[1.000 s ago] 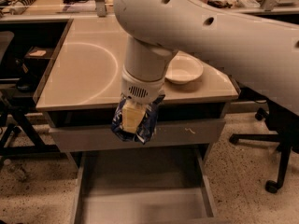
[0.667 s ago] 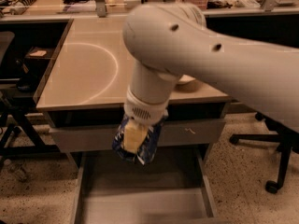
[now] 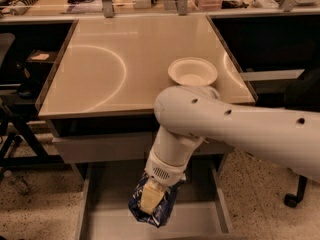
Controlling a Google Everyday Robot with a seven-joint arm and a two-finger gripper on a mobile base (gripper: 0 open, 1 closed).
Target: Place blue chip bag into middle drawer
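My gripper (image 3: pixel 152 199) hangs below the table's front edge, over the open middle drawer (image 3: pixel 197 223). It is shut on the blue chip bag (image 3: pixel 162 213), a crinkly dark-blue bag that dangles from the pale finger (image 3: pixel 151 198) just above the drawer's grey floor. The drawer is pulled out toward me, with low side walls left and right. My white arm crosses from the right and hides the drawer's back part.
A white bowl (image 3: pixel 193 72) sits on the beige tabletop (image 3: pixel 110 59) near its front right. A closed grey drawer front (image 3: pixel 100 146) lies under the tabletop. Black chair legs (image 3: pixel 15 134) stand at left; a caster (image 3: pixel 292 200) at right.
The arm has lowered and swung down, carrying the bag from the level of the upper drawer front into the open drawer space. The bowl is uncovered now.
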